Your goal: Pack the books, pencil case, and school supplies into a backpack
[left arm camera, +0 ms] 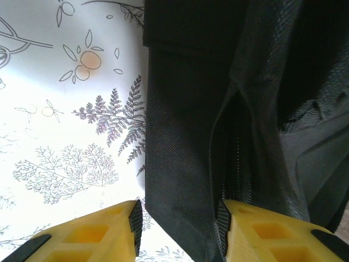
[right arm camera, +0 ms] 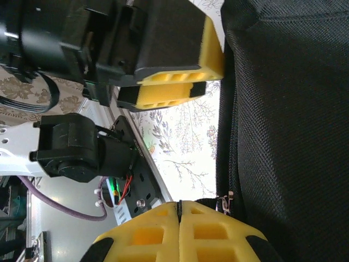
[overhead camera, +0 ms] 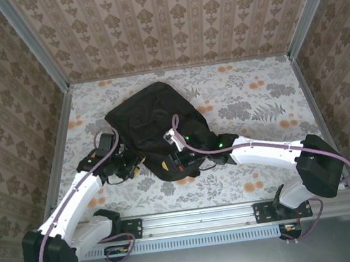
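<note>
The black backpack [overhead camera: 154, 114] lies in the middle of the floral table, its near end between my two grippers. My left gripper [overhead camera: 133, 166] is at its near left edge. In the left wrist view the left gripper [left arm camera: 180, 218] stands open astride a flap of the backpack [left arm camera: 185, 136]; the right pad touches the fabric by a zip and the left pad is clear of it. My right gripper [overhead camera: 177, 159] rests on the bag's near end. The right gripper [right arm camera: 179, 204] is shut, with a zip pull [right arm camera: 224, 203] of the backpack [right arm camera: 289, 109] beside it. The books, pencil case and school supplies are hidden.
Patterned walls with metal corner posts enclose the table [overhead camera: 254, 96] on three sides. A metal mounting rail [overhead camera: 199, 221] runs along the near edge. The left gripper [right arm camera: 212, 81] hangs close to the left of the right one, with the left arm's base [right arm camera: 82, 147] by the near rail.
</note>
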